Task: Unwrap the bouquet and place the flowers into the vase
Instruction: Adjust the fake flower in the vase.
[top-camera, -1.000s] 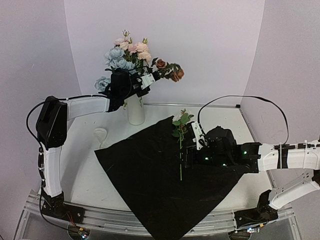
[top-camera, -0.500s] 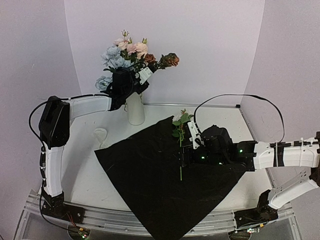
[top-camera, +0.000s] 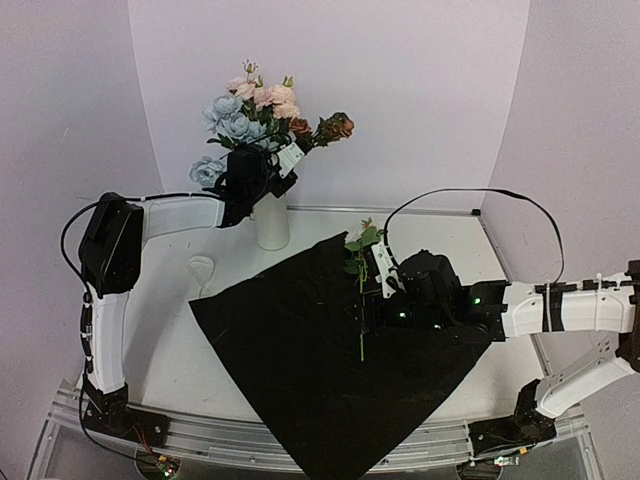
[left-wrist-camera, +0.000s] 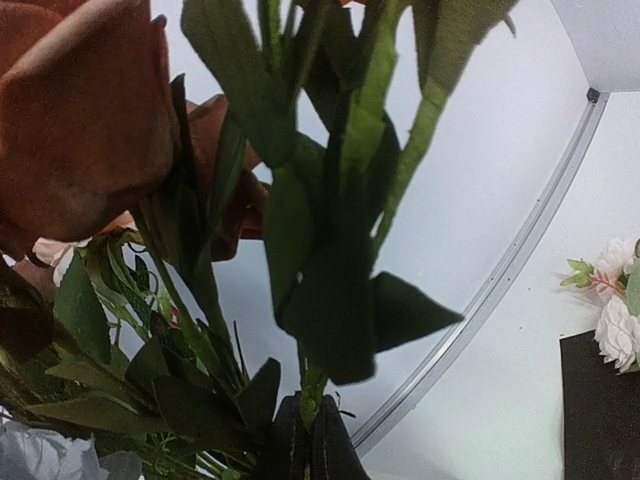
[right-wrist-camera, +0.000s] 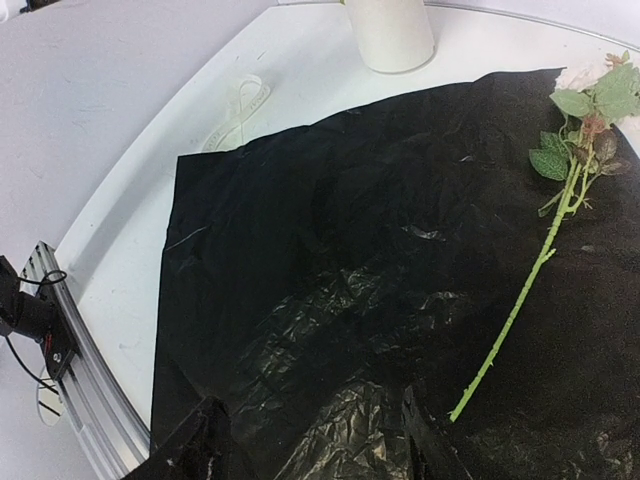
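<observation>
Centrally, black sheet across the table, lower corner at the near edge; bare white room at left. Upper left, vase just beyond the sheet's top corner, flowers inside. Left gripper above its mouth, clamped on the stalk of a rust bloom. Right gripper unclenched, low over the sheet, just beside one loose stem. Ribbon off the sheet's left edge.

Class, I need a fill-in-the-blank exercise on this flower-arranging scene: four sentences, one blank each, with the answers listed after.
1. The left gripper is shut on the ___ of a rust flower.
2. A single flower lies flat on the ___ wrapping sheet.
3. The vase holding the other flowers is ___ in colour.
4. The right gripper hovers over the sheet with its jaws ___.

Answers: stem; black; white; open.
</observation>
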